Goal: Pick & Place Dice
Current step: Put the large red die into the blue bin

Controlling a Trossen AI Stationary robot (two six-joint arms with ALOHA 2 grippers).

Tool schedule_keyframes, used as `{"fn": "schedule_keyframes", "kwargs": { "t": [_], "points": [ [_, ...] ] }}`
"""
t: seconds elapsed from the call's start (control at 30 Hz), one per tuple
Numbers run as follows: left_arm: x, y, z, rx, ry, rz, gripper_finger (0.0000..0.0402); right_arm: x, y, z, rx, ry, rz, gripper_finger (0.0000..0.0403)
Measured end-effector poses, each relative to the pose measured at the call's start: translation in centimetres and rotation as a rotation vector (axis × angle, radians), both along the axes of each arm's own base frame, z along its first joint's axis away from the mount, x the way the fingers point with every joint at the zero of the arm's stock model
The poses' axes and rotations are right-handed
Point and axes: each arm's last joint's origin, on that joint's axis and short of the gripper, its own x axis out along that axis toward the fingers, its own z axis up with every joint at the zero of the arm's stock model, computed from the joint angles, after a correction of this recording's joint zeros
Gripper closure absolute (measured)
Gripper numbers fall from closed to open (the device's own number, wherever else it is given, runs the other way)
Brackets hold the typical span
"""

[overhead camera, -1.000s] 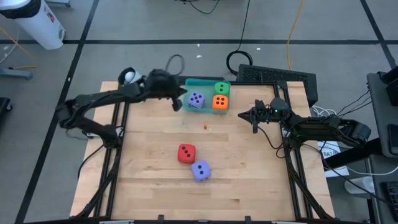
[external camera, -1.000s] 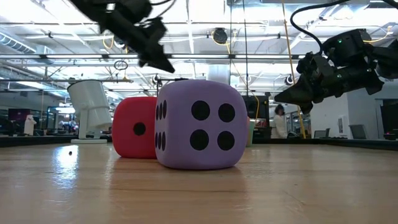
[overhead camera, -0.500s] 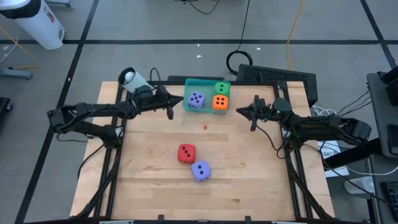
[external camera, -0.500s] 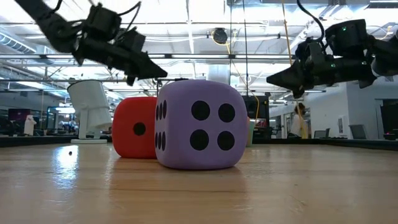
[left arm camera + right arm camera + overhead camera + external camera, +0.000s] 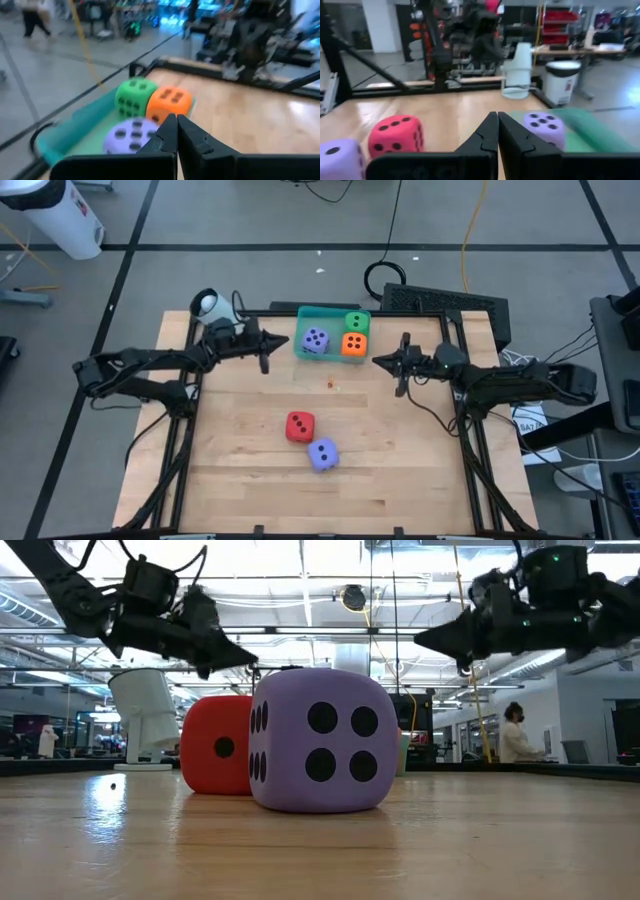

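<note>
Your left gripper (image 5: 272, 343) hangs clenched at ten o'clock, your right gripper (image 5: 385, 361) clenched at two. The red soft die (image 5: 300, 426) and one purple-blue soft die (image 5: 322, 454) touch mid-table; three dice sit in the teal plastic tray (image 5: 330, 314) at twelve.

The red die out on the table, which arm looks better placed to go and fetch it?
Hard to call: the red die lies about midway. The left gripper seems slightly nearer, but the right sees it in its wrist view; the left gripper faces the teal tray.
</note>
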Motion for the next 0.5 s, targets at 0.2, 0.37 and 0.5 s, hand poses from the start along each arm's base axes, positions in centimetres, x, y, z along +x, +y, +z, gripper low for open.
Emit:
{"fn": "schedule_keyframes", "kwargs": {
  "t": [0.2, 0.37, 0.5],
  "points": [
    [-2.5, 0.7, 0.8, 0.041, -0.046, -0.056, 0.0401, 1.0, 0.6, 0.3, 0.025, 0.062, -0.088, 0.0403],
    [-6.0, 0.5, 1.2, 0.063, -0.11, 0.006, 0.0401, 1.0, 0.6, 0.5, 0.117, 0.031, -0.081, 0.0403],
    [-7.5, -0.1, 2.3, 0.09, -0.177, 0.009, 0.0401, 1.6, 0.8, 0.7, 0.17, 0.088, -0.072, 0.0403]
  ]
}}
